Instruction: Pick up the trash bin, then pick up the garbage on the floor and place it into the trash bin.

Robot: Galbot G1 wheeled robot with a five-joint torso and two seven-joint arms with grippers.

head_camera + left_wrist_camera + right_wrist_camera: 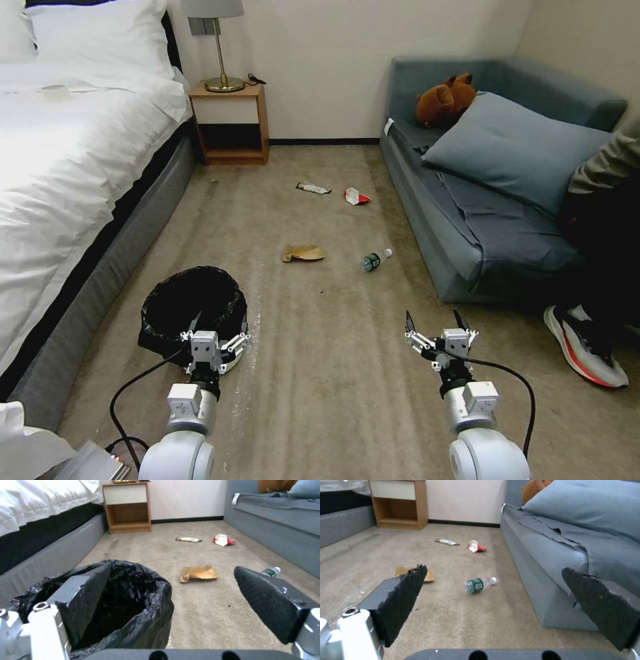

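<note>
Head view first: the trash bin, black bag draped over its rim, stands on the carpet beside the bed. The left gripper sits at the bin's near rim with its fingers spread, one finger over the bag's opening and the other outside the wall. The right gripper hovers over bare carpet near the sofa, fingers wide apart and holding nothing. Ahead of both lie the crumpled brown paper and the bottle; farther on, near the nightstand, lie the flat snack wrapper and the red-white wrapper.

Left wrist view: one finger is above the bagged bin, the other pad well outside it, so the rim lies between them, ungripped. The brown paper lies just beyond the bin, and the bottle peeks past the outer pad.

Right wrist view: the two pads stand far apart, and the bottle lies on its side on the carpet ahead, between them and close to the sofa base. The brown paper is partly hidden behind one pad.
</note>
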